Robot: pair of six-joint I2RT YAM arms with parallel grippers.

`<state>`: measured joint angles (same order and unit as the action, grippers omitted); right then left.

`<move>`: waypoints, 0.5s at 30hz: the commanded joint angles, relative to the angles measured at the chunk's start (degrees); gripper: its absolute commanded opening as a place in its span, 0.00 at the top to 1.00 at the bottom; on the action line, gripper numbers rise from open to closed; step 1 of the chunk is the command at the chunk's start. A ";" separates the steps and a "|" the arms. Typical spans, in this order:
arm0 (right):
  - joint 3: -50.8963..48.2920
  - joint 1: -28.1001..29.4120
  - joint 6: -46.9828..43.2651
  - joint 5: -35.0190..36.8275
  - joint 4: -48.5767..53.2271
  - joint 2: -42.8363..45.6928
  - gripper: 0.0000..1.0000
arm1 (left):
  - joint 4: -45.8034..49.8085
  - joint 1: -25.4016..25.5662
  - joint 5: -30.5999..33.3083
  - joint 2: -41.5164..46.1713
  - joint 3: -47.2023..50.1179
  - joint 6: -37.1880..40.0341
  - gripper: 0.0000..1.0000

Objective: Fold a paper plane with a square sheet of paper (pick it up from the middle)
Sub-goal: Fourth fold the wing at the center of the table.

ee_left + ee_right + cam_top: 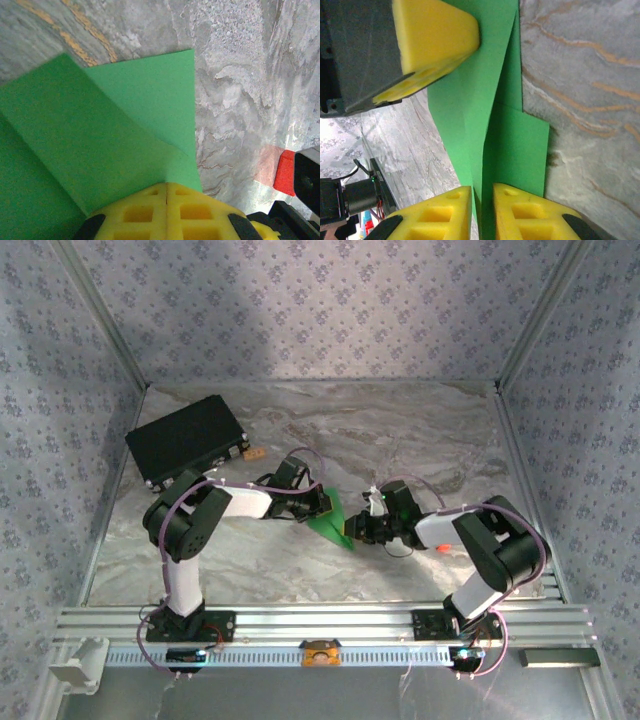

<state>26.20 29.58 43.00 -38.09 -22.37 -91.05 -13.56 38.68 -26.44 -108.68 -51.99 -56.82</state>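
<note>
The bright green sheet of paper (333, 523) is partly folded and lies mid-table between my two grippers. In the left wrist view the paper (100, 130) shows a diagonal flap that runs into my left gripper (166, 186), whose yellow fingers are pressed together on it. That left gripper (322, 503) sits at the paper's far left edge. In the right wrist view a raised fold of the paper (520, 145) stands in the narrow gap of my right gripper (482, 192), with the jaws slightly apart and not pinching. My right gripper (360, 530) is at the paper's right side.
A black rectangular case (185, 440) lies at the back left, with a small tan piece (254, 453) beside it. A small red block (285, 172) rests on the marble table (400, 430) near the right arm. Patterned walls enclose the table.
</note>
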 commanded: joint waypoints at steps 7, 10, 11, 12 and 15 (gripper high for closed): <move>-1.77 0.75 -2.14 0.58 8.68 0.34 0.87 | 1.11 -0.48 0.60 -1.79 0.67 0.57 0.96; -2.02 0.70 -1.87 0.47 8.34 -0.51 0.90 | 0.92 -0.47 0.77 -1.62 0.99 0.57 0.96; -2.10 0.73 -1.75 0.48 8.23 -0.66 0.90 | 0.93 -0.45 0.77 -1.62 1.05 0.48 0.96; -2.25 0.65 -1.66 0.39 8.14 -0.72 0.90 | 0.84 -0.48 0.86 -1.60 1.01 0.48 0.96; -2.38 0.65 -1.34 -0.05 7.78 0.01 0.85 | 0.83 -0.49 0.69 -1.53 1.10 0.48 0.97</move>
<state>25.76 29.76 41.52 -37.78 -19.46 -90.08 -13.76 38.63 -26.65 -108.79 -51.99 -56.84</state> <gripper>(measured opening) 0.143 0.046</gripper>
